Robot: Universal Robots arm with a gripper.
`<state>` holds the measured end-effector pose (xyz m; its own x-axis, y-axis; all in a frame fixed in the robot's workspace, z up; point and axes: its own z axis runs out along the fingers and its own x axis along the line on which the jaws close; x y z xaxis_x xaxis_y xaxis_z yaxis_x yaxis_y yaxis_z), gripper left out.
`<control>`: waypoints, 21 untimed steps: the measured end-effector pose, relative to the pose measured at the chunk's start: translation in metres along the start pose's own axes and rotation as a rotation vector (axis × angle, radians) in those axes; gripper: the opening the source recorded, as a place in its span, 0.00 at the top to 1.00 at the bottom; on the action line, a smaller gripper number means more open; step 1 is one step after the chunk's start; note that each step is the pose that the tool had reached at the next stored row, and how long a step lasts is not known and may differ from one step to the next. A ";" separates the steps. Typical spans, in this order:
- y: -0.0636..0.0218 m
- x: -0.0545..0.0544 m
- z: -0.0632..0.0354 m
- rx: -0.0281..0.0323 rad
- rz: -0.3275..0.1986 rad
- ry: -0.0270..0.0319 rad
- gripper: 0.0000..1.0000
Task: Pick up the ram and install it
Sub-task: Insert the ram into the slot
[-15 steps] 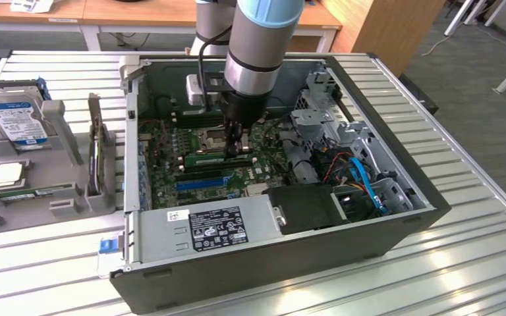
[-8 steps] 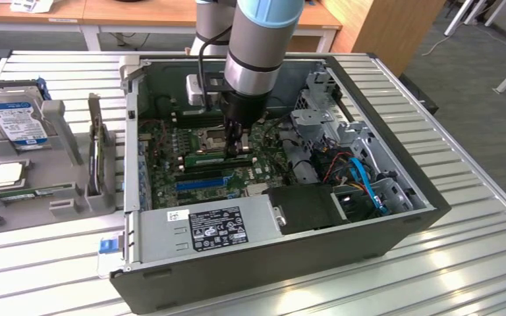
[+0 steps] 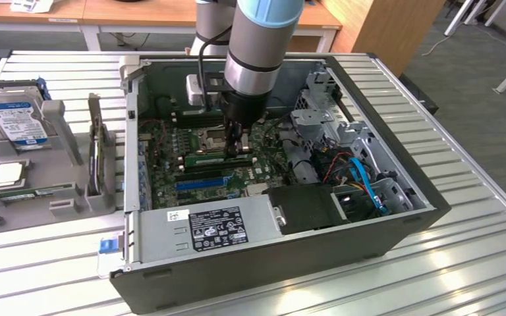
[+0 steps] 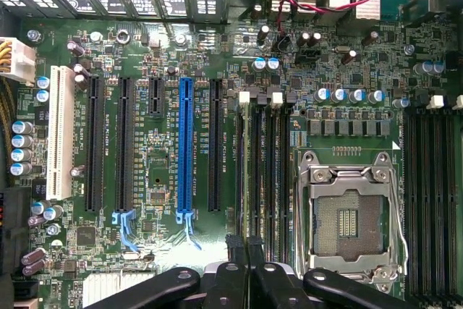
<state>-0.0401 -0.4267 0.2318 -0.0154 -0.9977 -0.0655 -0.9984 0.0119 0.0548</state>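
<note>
The ram [image 3: 205,158] is a thin green stick standing on edge in a memory slot of the motherboard [image 3: 169,148], inside the open computer case. My gripper [image 3: 238,153] reaches straight down into the case and is shut on the ram's end nearest the exterior view's right. In the wrist view the ram [image 4: 246,164] appears edge-on as a narrow green strip along the white-latched memory slots, with my gripper [image 4: 246,247] pinching it between its black fingers [image 4: 233,245]. A second green stick [image 3: 35,193] lies in the grey holder outside the case.
An empty processor socket [image 4: 347,215] sits beside the memory slots, and a blue expansion slot [image 4: 186,150] on the other side. The power supply [image 3: 213,224], drive cage [image 3: 323,125] and cables [image 3: 363,181] crowd the case. A hard drive [image 3: 16,118] and a square chip [image 3: 5,174] rest in the holder.
</note>
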 end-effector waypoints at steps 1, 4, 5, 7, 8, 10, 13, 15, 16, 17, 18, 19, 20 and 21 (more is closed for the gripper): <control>0.0000 0.000 0.0000 0.0000 0.000 0.0000 0.88; 0.0000 0.000 0.0003 0.0000 0.000 0.0000 0.88; 0.0000 0.000 0.0005 0.0000 0.000 -0.0001 0.88; 0.0000 0.000 0.0008 0.0000 0.000 0.0000 0.88; -0.0002 0.000 0.0009 0.0000 0.000 0.0000 0.88; -0.0003 0.000 0.0011 0.0000 0.000 0.0000 0.88; -0.0003 0.000 0.0013 0.0000 0.000 0.0001 0.88; -0.0003 0.000 0.0015 0.0000 0.000 0.0000 0.88; -0.0003 0.000 0.0017 -0.0001 0.000 0.0000 0.88; -0.0003 0.000 0.0018 -0.0001 0.000 0.0000 0.88; -0.0003 0.000 0.0019 0.0000 0.000 0.0000 0.88; -0.0003 0.000 0.0021 0.0000 0.000 0.0000 0.88; -0.0003 0.000 0.0022 0.0000 0.000 0.0000 0.88; -0.0003 0.000 0.0024 0.0000 0.000 0.0000 0.88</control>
<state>-0.0399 -0.4267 0.2294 -0.0155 -0.9977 -0.0655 -0.9984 0.0119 0.0549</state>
